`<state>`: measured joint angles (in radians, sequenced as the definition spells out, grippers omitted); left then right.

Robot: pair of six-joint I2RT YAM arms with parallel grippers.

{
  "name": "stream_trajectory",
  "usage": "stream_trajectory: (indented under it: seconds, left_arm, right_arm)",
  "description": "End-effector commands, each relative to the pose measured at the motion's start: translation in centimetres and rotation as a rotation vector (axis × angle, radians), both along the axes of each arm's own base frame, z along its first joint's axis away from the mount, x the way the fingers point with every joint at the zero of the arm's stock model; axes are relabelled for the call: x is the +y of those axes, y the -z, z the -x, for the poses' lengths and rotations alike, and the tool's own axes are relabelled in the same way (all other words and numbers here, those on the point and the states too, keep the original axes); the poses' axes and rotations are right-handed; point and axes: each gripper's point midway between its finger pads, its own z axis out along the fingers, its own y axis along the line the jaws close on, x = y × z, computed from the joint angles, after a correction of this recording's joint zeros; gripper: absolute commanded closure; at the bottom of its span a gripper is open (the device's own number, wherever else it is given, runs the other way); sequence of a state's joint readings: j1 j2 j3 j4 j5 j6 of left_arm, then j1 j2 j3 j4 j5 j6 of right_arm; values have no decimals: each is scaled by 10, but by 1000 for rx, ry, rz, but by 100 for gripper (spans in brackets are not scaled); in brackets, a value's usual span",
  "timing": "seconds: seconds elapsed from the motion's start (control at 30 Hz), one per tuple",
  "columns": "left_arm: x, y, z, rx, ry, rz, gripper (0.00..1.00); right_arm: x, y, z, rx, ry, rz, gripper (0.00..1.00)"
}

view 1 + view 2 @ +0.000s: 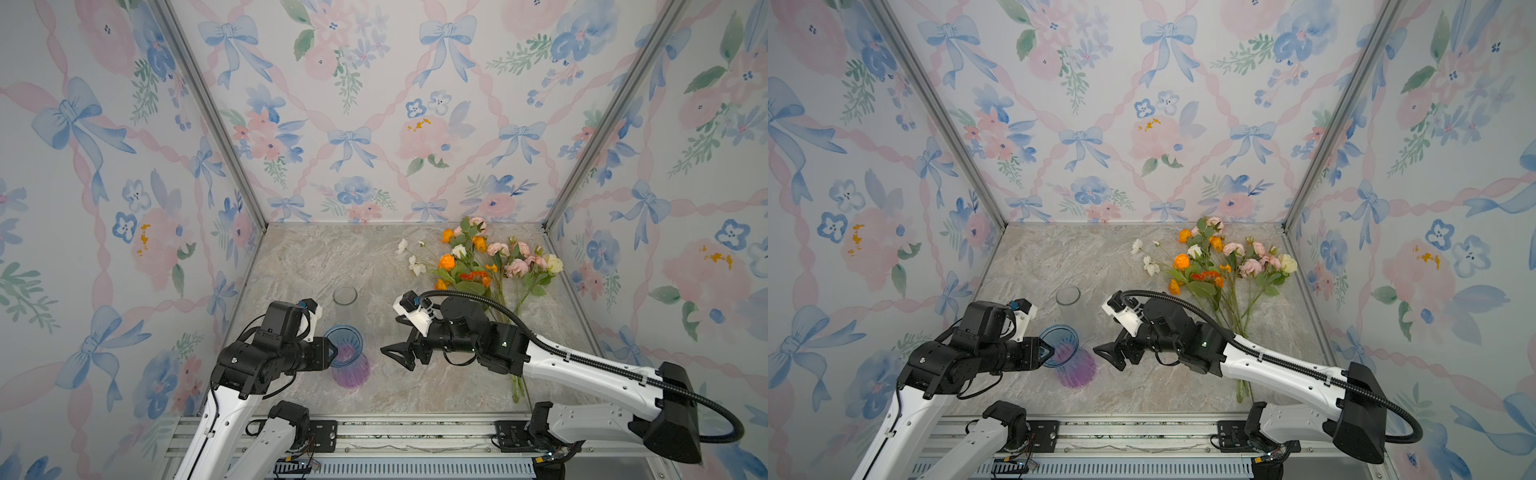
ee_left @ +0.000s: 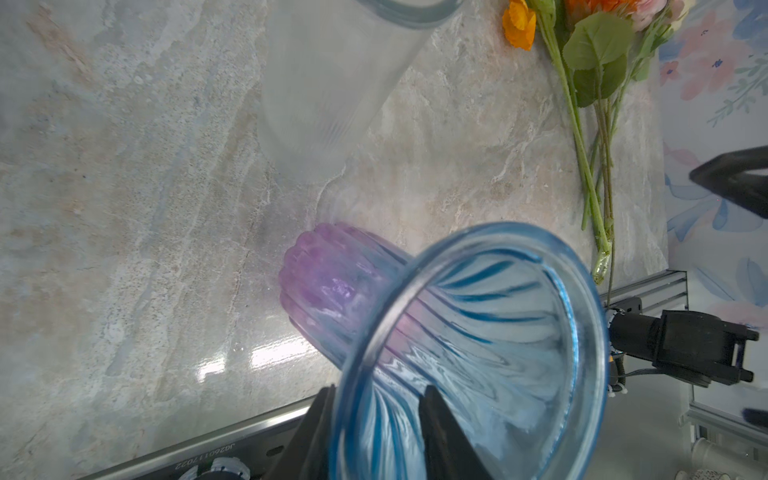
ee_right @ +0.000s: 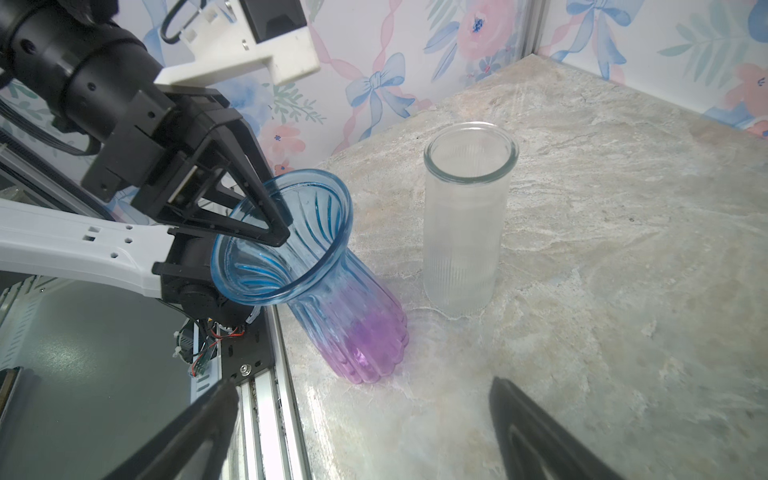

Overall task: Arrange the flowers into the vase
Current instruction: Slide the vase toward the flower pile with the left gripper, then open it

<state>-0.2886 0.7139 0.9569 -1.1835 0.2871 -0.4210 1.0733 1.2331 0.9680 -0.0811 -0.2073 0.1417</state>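
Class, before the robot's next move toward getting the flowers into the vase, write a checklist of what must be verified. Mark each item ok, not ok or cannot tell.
1. Grip of left gripper on blue-and-purple vase: cannot tell. The jaws straddle the rim, but clamping is unclear.
2. Vase upright: not ok. In the right wrist view it leans toward the left gripper.
3. State of right gripper: ok. It is open and empty.
4. Access to flowers: ok. They lie loose on the marble table, none held and none in the vase.
5. Clearance from frosted glass cylinder: ok. It stands upright, its base apart from the vase's.
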Motion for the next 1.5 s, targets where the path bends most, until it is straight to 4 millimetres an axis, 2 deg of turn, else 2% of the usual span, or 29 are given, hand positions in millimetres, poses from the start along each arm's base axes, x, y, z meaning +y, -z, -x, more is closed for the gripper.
stream_trajectory:
  seconds: [0.0, 0.1, 0.23, 0.47, 0.67, 0.83, 0.93, 1.1, 1.3, 1.47]
  left_arm:
    - [-9, 4, -6, -13, 10, 43, 69]
    - [-9, 8, -6, -3, 10, 46, 77]
    - [-13, 7, -3, 3, 20, 70, 100]
    - [-21, 7, 3, 35, 35, 125, 100]
    - [-43, -27, -2, 17, 95, 240, 100]
    - [-58, -61, -25, -39, 98, 215, 100]
    - [-83, -67, -39, -51, 119, 161, 100]
    - [-134, -82, -69, -88, 179, 55, 100]
    - [-173, -81, -115, -109, 232, -19, 100]
    - [-194, -71, -149, -114, 260, -62, 100]
  right_arm:
    - [6, -20, 0, -49, -7, -30, 3]
    - [0, -16, -1, -58, 5, -9, 3]
    - [-4, -14, -2, -70, 20, 1, 3]
    - [-5, -11, -5, -77, 26, 25, 3]
    - [-32, -4, -21, -95, 135, 62, 3]
    - [-65, -3, -40, -66, 240, 25, 3]
    - [-81, -4, -45, -71, 273, 23, 3]
    - [-107, -6, -50, -78, 329, 35, 3]
    - [-133, -2, -50, -77, 387, 35, 3]
    - [-150, 1, -52, -70, 435, 36, 3]
